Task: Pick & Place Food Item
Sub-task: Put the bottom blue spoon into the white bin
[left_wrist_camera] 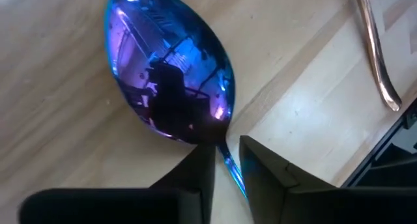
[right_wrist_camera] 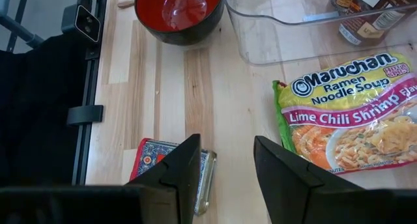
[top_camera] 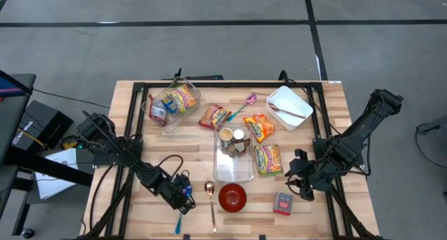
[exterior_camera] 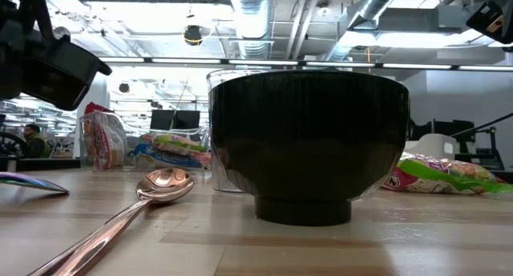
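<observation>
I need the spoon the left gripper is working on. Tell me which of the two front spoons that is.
The iridescent blue spoon: the left gripper straddles its handle. The copper spoon lies apart, beside the red bowl.

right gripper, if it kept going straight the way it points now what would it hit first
Probably the bare table: in the right wrist view the small patterned packet lies off to one side of the right gripper, partly behind one of the fingers. Further on is the red bowl. Depth is hard to judge.
</observation>
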You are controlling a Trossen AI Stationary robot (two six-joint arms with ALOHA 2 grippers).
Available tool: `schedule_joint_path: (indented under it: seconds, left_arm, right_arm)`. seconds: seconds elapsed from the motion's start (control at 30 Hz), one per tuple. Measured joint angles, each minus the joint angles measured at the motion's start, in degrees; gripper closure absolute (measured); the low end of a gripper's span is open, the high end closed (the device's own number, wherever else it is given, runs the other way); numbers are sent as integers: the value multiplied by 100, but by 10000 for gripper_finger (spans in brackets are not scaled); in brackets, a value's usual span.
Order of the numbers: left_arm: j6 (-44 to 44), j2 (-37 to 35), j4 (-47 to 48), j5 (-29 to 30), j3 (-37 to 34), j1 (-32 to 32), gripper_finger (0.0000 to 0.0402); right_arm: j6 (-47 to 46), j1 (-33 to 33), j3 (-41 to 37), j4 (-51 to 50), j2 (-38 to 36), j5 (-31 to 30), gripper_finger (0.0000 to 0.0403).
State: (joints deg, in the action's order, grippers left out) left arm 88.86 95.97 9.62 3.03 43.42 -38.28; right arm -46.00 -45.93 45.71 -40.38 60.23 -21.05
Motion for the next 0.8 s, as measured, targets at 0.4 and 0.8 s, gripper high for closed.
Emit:
schedule_joint_path:
  seconds: [0.4, 0.8]
  left_arm:
    - [-281, 3, -10, 564, -2, 20, 395]
    - [-998, -747, 344, 1213, -39, -19, 400]
  right_arm:
    - [4, 0, 0, 2, 0, -1, 266]
    - [190, 11, 3, -10, 2, -3, 266]
